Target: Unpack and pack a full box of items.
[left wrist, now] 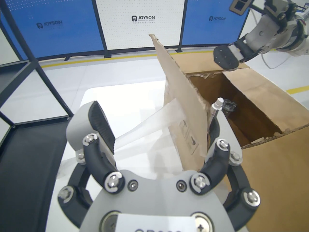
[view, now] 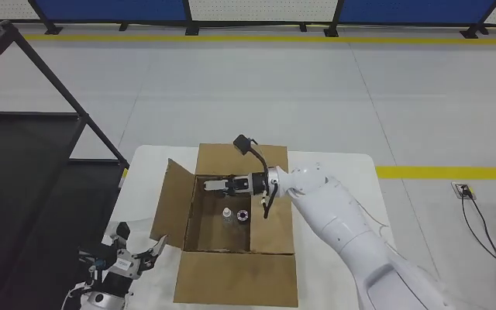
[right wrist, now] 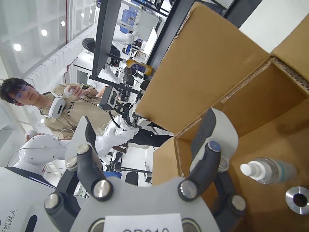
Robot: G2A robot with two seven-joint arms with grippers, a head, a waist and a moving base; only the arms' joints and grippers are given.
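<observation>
An open cardboard box [view: 232, 271] stands on the white table with all its flaps spread. On its floor lie a small clear bottle with a white cap [view: 226, 215] [right wrist: 268, 170] and a metal ring [view: 242, 215] [right wrist: 299, 199]. My right gripper [view: 208, 186] [right wrist: 147, 131] hangs open over the box's far left inner corner, above and beside the bottle, holding nothing. My left gripper [view: 138, 252] [left wrist: 157, 112] is open at the table's front left corner, with the raised left flap [left wrist: 183, 102] between its fingers. Past that flap the bottle's cap [left wrist: 218, 102] shows.
A black metal rack [view: 46, 155] stands left of the table, close to my left arm. A strip of clear tape [left wrist: 144, 126] hangs from the left flap. Bare table top [view: 341, 178] lies right of the box, under my right arm.
</observation>
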